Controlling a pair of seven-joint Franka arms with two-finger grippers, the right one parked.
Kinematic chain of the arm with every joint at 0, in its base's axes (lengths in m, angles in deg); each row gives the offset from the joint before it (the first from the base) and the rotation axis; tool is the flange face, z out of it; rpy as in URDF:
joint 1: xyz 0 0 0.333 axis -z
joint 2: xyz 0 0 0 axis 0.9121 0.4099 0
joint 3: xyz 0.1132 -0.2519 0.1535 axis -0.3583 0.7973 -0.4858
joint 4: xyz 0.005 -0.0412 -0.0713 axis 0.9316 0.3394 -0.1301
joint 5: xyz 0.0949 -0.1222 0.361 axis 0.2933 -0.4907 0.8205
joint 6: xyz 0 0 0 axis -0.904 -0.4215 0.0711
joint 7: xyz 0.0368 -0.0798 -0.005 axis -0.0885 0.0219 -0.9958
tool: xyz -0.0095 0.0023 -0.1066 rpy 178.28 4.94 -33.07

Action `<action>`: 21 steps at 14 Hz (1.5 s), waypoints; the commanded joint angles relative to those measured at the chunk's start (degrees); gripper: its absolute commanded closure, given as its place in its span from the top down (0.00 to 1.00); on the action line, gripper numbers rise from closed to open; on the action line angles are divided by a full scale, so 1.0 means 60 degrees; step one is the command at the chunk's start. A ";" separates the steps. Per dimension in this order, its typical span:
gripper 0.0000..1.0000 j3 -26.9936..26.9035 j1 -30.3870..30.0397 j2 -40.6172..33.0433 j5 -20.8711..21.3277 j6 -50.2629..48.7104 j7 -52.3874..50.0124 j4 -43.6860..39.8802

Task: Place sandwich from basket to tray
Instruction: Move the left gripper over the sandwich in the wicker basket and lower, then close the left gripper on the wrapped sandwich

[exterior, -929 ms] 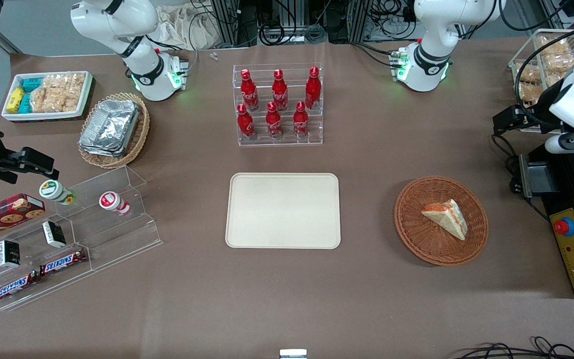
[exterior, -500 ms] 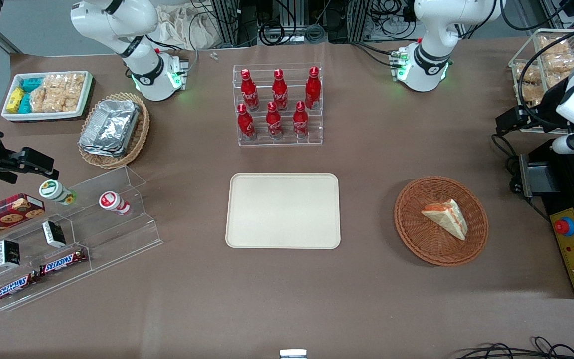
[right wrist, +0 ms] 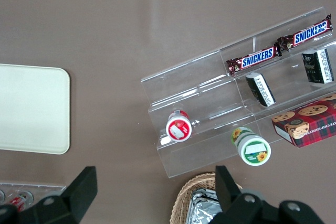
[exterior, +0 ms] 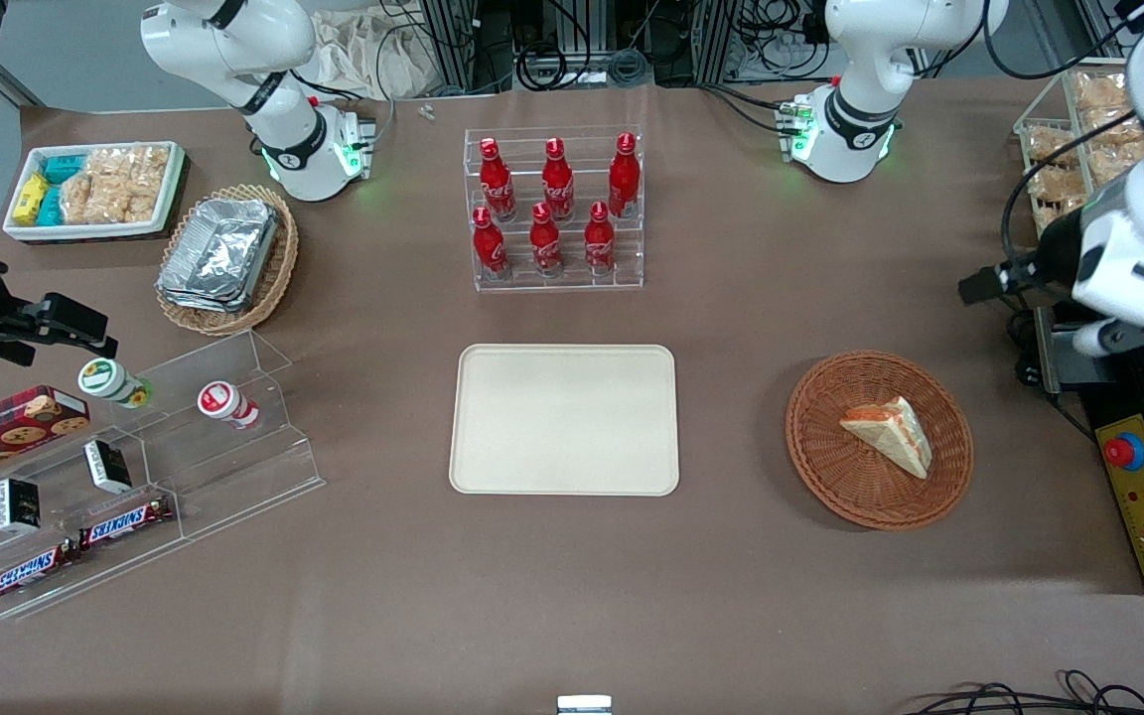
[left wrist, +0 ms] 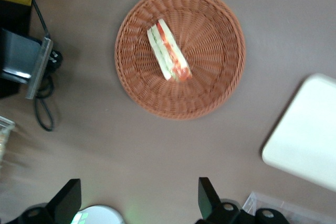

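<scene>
The sandwich (exterior: 890,430) lies on its side in the round brown basket (exterior: 835,467), red-orange and green filling showing along the cut edge, nothing touching it. Take the tray (exterior: 564,419) as the landmark: the basket sits well apart from it, toward the working arm's end of the table, and the tray itself is bare cream.

The gripper (left wrist: 137,203) hangs high above the table, off the basket's edge toward the working arm's end, fingers (left wrist: 67,199) spread wide and holding nothing; the wrist camera looks straight down on basket and sandwich.

Farther from the front camera than the tray stands a clear rack of six red Coca-Cola bottles (exterior: 554,209), the script just legible. Toward the parked arm's end from the tray, a clear stepped stand (exterior: 185,467) carries two Snickers bars (right wrist: 279,45), the name plainly readable, plus two small dark cartons with print too small to read, a red-lidded cup (exterior: 224,402) and a green-lidded cup with a sunflower label (right wrist: 253,148). A red tartan cookie box (exterior: 6,425) sits beside them.
</scene>
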 commanded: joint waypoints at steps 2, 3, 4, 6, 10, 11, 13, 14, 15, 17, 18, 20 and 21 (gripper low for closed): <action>1.00 -0.0014 -0.0011 0.0345 -0.0081 0.2243 -0.2138 0.1497; 1.00 -0.0014 -0.0011 0.0696 -0.0081 0.2756 -0.2621 0.1601; 1.00 -0.0014 0.0004 0.1105 -0.0067 0.3225 -0.3205 0.1631; 1.00 -0.0014 0.0033 0.1780 -0.0066 0.4264 -0.3708 0.1864; 1.00 -0.0029 0.0004 0.2486 -0.0081 0.6767 -0.4031 0.3194; 1.00 -0.0029 0.0004 0.2661 -0.0081 0.7500 -0.4046 0.3561; 1.00 -0.0029 0.0004 0.3056 -0.0096 0.8397 -0.4061 0.3973; 0.97 -0.0044 0.0004 0.3174 -0.0096 0.8604 -0.4061 0.4004; 0.69 -0.0044 0.0004 0.3233 -0.0110 0.8620 -0.4206 0.3975; 0.00 -0.0044 0.0004 0.3219 -0.0096 0.8621 -0.4369 0.3902; 0.00 -0.0058 0.0004 0.3205 -0.0096 0.8621 -0.4354 0.3872; 0.00 -0.0058 0.0004 0.3088 -0.0096 0.8621 -0.4325 0.3770; 0.00 -0.0058 -0.0011 0.2870 -0.0081 0.8563 -0.4325 0.3741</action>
